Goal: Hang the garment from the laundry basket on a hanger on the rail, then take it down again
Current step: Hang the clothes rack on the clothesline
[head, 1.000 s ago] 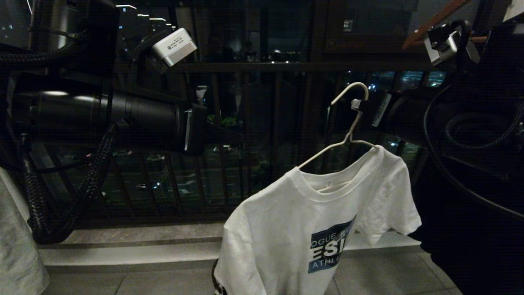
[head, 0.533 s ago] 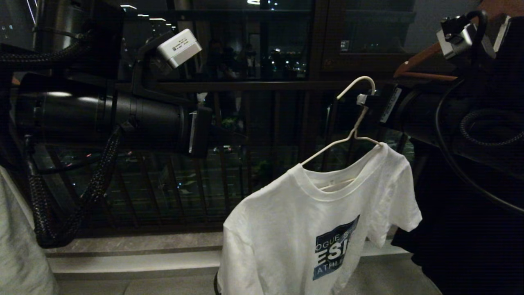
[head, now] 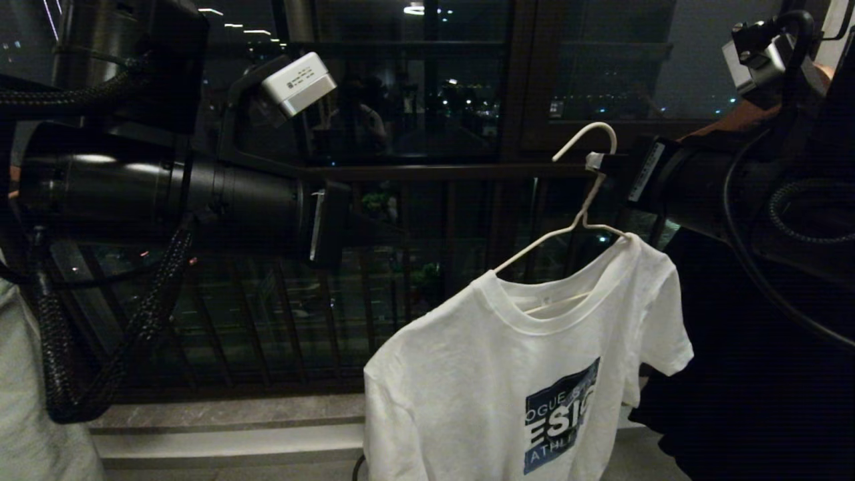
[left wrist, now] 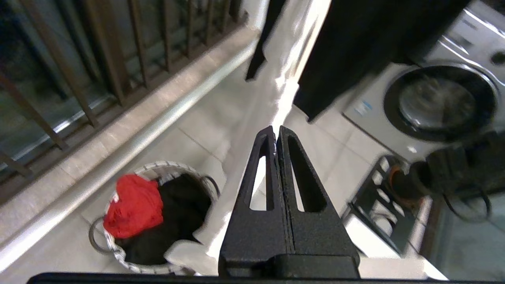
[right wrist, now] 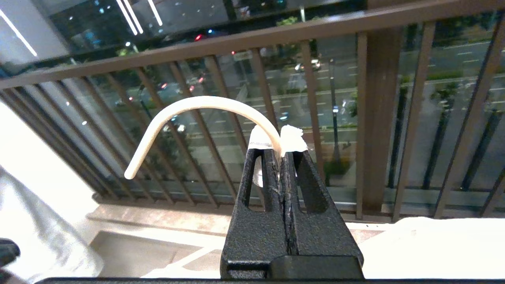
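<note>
Largest first: one white short-sleeved T-shirt with a blue chest graphic (head: pixel 528 374) hangs on one thin white wire hanger (head: pixel 582 207), carried in the air and touching nothing below. The hanger's long axis tilts, left shoulder low, right shoulder high beside the right arm; its open hook curls over above the claw. The right gripper (right wrist: pixel 281 156) has its jaws pressed together on the hanger's neck, at a small white tape wrap just under the hook. The rail is in no view, so which way the hook must travel to meet it cannot be told; probably upward, since nothing at claw height offers a bar except the dark balcony railing (right wrist: pixel 252 39) beyond. The right arm is the only one on the hanger.

The left gripper (left wrist: pixel 275 132) has its jaws together on nothing, held out level well left of the shirt, idle.

One round white woven laundry basket (left wrist: pixel 130 258) stands on the floor near the railing's foot, holding one red cloth (left wrist: pixel 134 207) and dark fabric (left wrist: pixel 173 221).
</note>
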